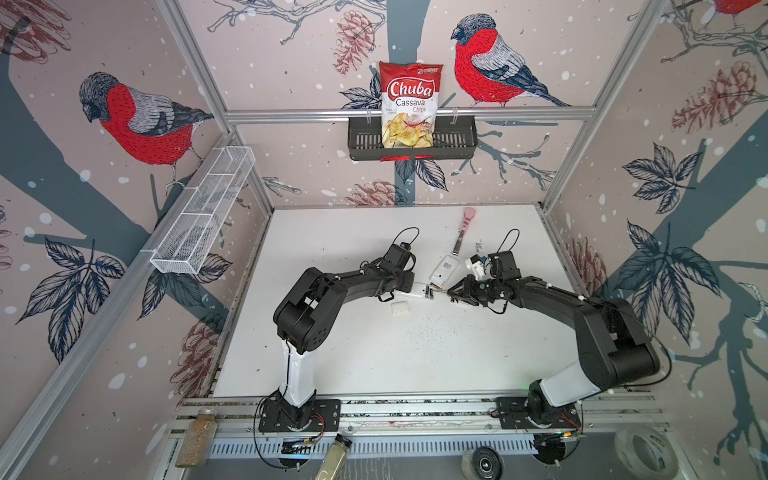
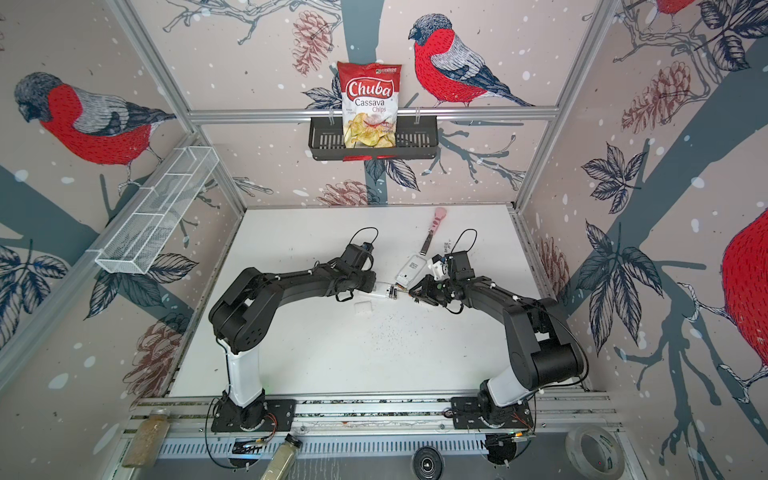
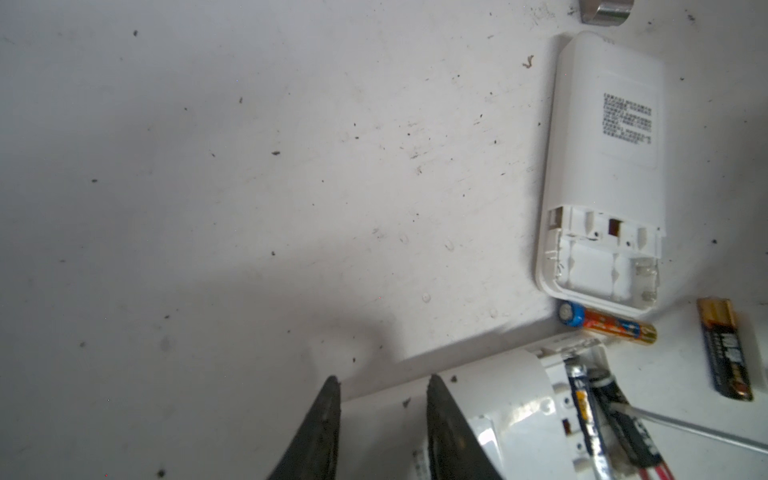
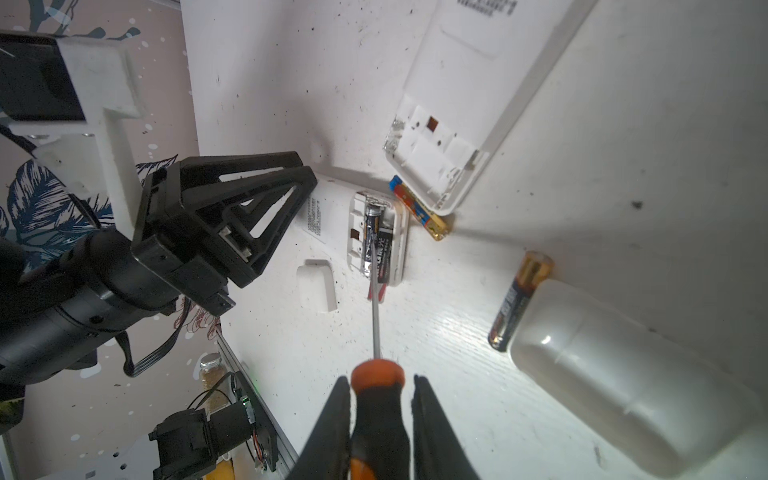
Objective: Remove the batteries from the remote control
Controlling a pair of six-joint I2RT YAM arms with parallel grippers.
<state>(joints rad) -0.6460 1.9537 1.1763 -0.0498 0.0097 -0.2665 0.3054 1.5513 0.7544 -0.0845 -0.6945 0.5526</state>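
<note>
**Right hand (image 4: 380, 380) clamped on screwdriver (image 4: 376, 320); unloading about half done**

Left hand (image 3: 383, 379) is part open around the plain end of the near remote (image 4: 322, 216). The screwdriver's thin steel tip sits in the open bay, against two dark batteries (image 4: 376, 241) lying side by side.

Far remote (image 4: 457, 83), at 1 o'clock in both top views, has an empty bay. An orange-and-blue battery (image 4: 417, 208) touches its open end. A dark gold-banded battery (image 4: 519, 299) lies apart on the worktop (image 4: 436, 340).

Shells are glossy white plastic. The batteries are smooth slim cylinders, likely to roll.
</note>
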